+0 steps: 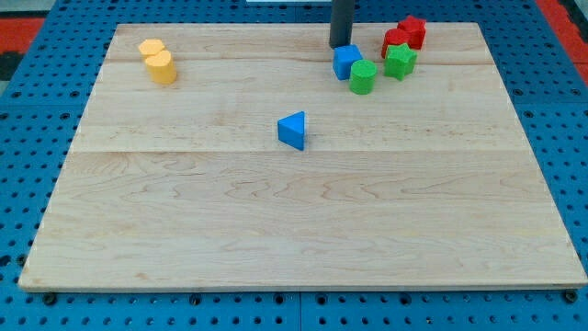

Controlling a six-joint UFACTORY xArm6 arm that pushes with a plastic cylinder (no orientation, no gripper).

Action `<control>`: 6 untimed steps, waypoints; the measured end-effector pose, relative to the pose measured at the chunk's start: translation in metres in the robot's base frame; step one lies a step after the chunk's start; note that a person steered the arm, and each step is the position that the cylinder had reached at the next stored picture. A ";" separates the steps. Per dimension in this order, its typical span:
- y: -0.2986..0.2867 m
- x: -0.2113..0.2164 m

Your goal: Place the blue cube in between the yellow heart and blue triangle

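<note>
The blue cube (346, 62) sits near the view's top, right of centre. My tip (341, 45) stands just above it in the view, touching or almost touching its top-left edge. The blue triangle (292, 130) lies near the board's middle, below and left of the cube. Two yellow blocks stand at the view's top left: one (152, 47) above, one (162, 67) below. Which of them is the heart I cannot tell.
A green block (363, 77) touches the blue cube's lower right. A green star (400, 61) and two red blocks (395, 41) (412, 30) cluster to the cube's right. The wooden board (303, 221) lies on a blue perforated table.
</note>
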State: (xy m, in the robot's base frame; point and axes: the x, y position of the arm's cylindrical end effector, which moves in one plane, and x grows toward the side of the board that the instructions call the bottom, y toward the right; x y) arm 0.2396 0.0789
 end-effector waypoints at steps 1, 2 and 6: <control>0.042 0.011; 0.045 0.033; -0.112 0.042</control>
State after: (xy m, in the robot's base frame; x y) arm 0.2820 -0.0330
